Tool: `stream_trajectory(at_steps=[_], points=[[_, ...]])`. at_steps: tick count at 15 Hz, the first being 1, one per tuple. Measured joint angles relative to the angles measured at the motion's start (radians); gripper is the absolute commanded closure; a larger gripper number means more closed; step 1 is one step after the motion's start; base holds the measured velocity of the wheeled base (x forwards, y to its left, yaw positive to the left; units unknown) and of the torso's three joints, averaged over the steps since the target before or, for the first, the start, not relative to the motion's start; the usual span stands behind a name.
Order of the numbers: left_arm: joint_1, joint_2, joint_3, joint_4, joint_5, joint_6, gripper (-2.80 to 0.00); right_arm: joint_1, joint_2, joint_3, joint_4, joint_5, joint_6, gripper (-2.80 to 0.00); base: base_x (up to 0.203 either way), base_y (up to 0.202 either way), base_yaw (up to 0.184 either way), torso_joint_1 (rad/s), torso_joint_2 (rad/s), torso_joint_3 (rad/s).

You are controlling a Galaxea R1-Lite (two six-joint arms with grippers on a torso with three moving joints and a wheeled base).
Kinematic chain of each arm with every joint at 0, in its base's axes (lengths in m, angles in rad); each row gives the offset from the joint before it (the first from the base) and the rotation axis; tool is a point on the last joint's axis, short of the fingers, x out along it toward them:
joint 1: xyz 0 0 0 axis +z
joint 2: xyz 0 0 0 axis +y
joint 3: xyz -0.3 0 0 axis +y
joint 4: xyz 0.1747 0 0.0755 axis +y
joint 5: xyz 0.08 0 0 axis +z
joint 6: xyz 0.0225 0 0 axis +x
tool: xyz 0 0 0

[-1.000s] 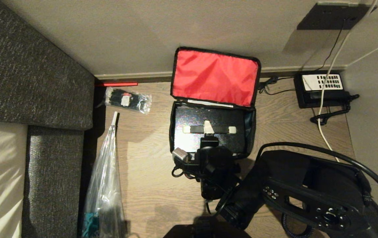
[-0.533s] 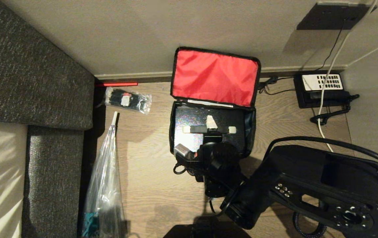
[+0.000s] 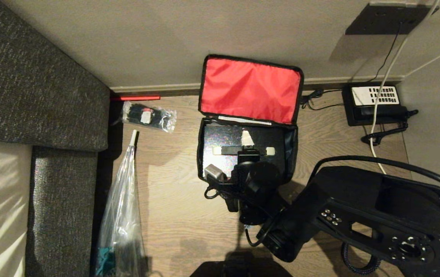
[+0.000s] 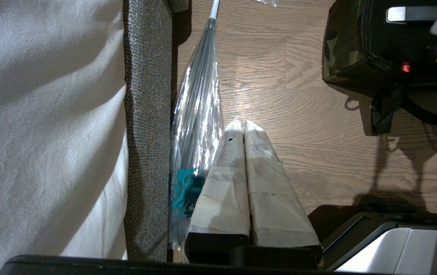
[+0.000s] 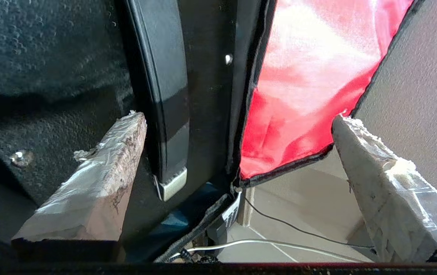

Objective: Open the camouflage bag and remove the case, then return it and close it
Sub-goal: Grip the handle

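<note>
Camouflage bag sat open on the wood floor, close to the wall. Red lid lining stood up and leaned back on that wall. Black sparkly case lay flat inside the bag, handle facing up, with pale mounts at both ends.

Right gripper hung low over the case, right at the middle of the handle. Fingers spread wide apart, nothing held. In the right wrist view, one wrapped finger sat just beside the handle on one side; other finger stood far off on the other side, out past the red lining. Handle lay between the two, not pinched.

Left gripper stayed off to the side above the floor, fingers pressed together, holding nothing. Beside it lay a clear plastic bag along the grey sofa. In that left wrist view, a camouflage corner of the bag showed too.

Farther off, a small packet lay near the sofa, and a black telephone with white keys sat by the wall.
</note>
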Motion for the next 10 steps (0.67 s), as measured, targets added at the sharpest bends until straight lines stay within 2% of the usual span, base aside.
stream_trajectory(at_steps=[10], points=[[0.000, 0.000, 0.000, 0.000, 0.000, 0.000, 0.00, -0.026, 0.032, -0.031, -0.001, -0.001, -0.002, -2.80, 0.000, 0.000, 0.000, 0.000, 0.00, 0.000]])
